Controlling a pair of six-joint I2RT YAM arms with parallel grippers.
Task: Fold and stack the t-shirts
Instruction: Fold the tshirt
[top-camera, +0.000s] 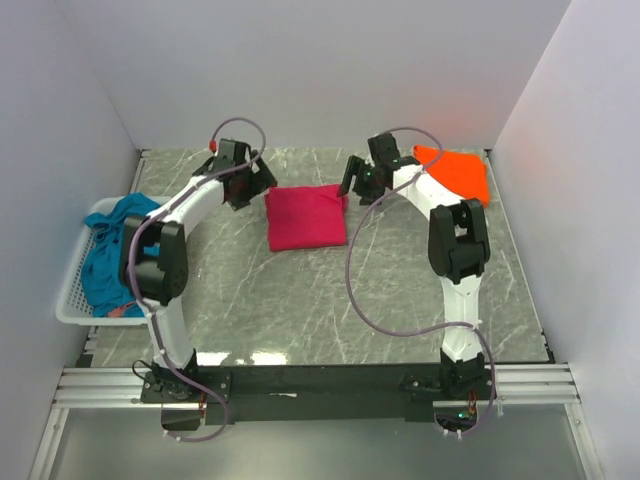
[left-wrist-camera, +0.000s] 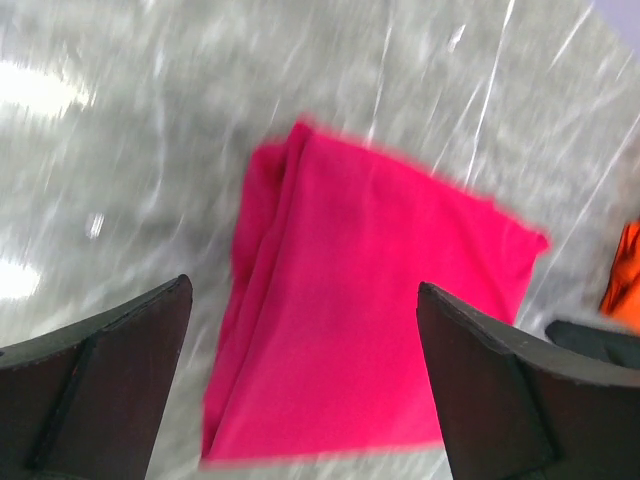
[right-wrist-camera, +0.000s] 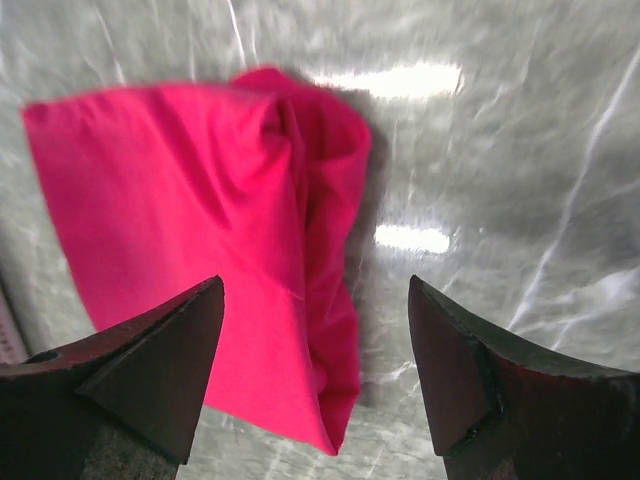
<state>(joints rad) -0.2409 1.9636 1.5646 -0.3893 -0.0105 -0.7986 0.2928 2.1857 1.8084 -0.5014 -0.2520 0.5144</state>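
Note:
A magenta-pink t-shirt lies folded into a rough square on the marble table, between my two grippers. My left gripper hovers at its left edge, open, nothing between its fingers; below it lies the pink t-shirt. My right gripper hovers at the shirt's right edge, also open and empty, over the pink t-shirt. An orange t-shirt lies at the back right. A teal-blue t-shirt sits crumpled in the basket.
A white lattice basket stands at the table's left edge. Grey walls close in the table on the left, back and right. The arm bases and a metal rail run along the near edge.

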